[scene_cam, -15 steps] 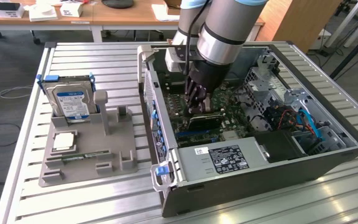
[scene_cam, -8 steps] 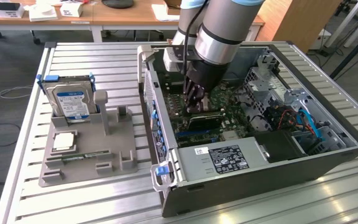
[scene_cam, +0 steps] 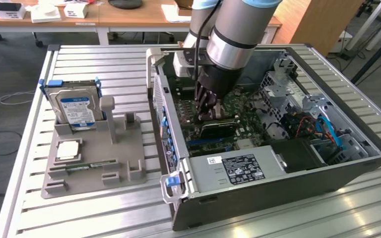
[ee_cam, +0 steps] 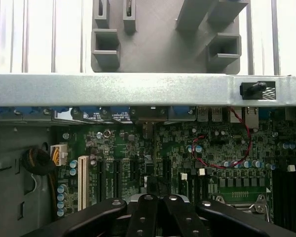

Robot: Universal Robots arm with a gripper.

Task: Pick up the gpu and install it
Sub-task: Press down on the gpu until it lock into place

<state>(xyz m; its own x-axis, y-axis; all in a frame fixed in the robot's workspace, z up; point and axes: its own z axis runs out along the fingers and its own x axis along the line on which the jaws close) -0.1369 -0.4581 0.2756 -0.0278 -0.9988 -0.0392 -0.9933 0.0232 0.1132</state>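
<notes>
Reaching deep into the open computer case (scene_cam: 349, 168), the gripper (scene_cam: 206, 113) hangs over the green motherboard (ee_cam: 138, 153), its black fingers (ee_cam: 145, 217) pinched fully together. A dark, metal-edged block right beneath the fingertips looks like the gpu (scene_cam: 216, 126); whether it's gripped, I can't tell. Well apart, at the exterior view's left, the hard drive (scene_cam: 75, 109) stands in the gray holder (scene_cam: 121, 153).

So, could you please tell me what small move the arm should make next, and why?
Probably a slow, short descent straight towards the motherboard. The hand is shut and hangs inside the open computer case, close to the black expansion slots. Whether the gpu sits between its fingers I cannot tell, so I would go gently.
</notes>
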